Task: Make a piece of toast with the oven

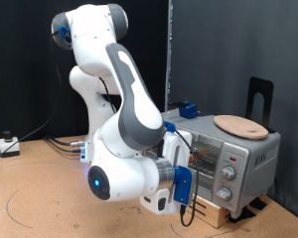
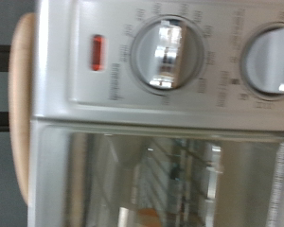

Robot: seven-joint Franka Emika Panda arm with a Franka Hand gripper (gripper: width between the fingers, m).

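Gleaming silver-grey oven [image 2: 170, 113] (door shut)

The exterior view stands off the arm from above bench height and looks across the brown bench [image 1: 35, 188] toward a black backdrop; the white arm fills the middle of the frame, and the oven [image 1: 233, 159] sits at lower right, seen at an angle from its front corner with a round board [image 1: 240, 126] on top. The wrist view is pressed very near the oven [image 2: 114, 76], blurred, showing only its knob panel [image 2: 166, 54], a red lamp [image 2: 97, 52], part of the glass door [image 2: 170, 180] and the board's edge [image 2: 22, 104]. Both views share the oven's front and that board.
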